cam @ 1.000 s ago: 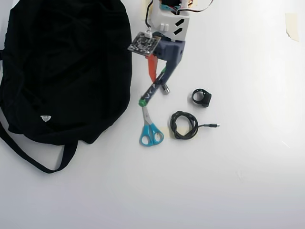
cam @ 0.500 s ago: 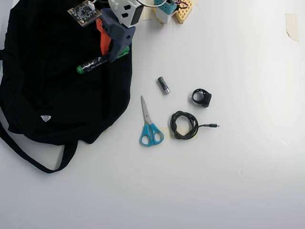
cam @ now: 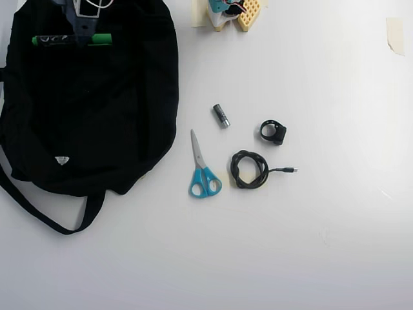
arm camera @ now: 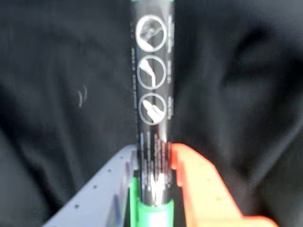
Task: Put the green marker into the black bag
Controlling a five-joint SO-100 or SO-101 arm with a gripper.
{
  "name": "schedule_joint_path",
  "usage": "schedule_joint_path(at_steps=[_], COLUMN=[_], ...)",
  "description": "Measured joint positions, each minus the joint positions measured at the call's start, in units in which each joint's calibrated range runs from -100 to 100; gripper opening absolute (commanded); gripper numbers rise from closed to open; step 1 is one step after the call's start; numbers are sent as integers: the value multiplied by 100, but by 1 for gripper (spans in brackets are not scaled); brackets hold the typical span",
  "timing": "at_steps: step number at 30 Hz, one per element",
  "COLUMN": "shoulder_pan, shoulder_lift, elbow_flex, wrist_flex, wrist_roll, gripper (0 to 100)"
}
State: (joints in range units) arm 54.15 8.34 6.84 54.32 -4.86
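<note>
The green marker, a black barrel with green ends, lies level over the upper left part of the black bag in the overhead view. My gripper is shut on the marker near its middle. In the wrist view the marker runs straight up the frame with white round symbols on it. It is clamped between the grey-blue finger and the orange finger of my gripper. Black cloth of the bag fills everything behind it. I cannot tell whether the marker touches the cloth.
On the white table to the right of the bag lie blue-handled scissors, a short grey cylinder, a coiled black cable and a small black ring part. The arm's base stands at the top edge.
My gripper held the marker beside the scissors and carried it left, across the bag's edge to its upper left part. The marker turned from slanted to level.
</note>
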Motion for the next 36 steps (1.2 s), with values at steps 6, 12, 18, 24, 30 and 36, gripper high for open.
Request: schedule_joint_path(at_steps=[6,12,18,24,30,36], shoulder_pan=[88,-1080,-4702,-5643,-6054,-6098], shoulder_lift=[-8,-3910,-5421,-7007,-9099,-10602], elbow_flex=[322,354,1226,3137,5818,7610], wrist_flex=[747,2301,2404,2293,1460,1477], wrist_roll=[-283,-552,-689,-801,-405,127], gripper=[33,10,2,2,2,2])
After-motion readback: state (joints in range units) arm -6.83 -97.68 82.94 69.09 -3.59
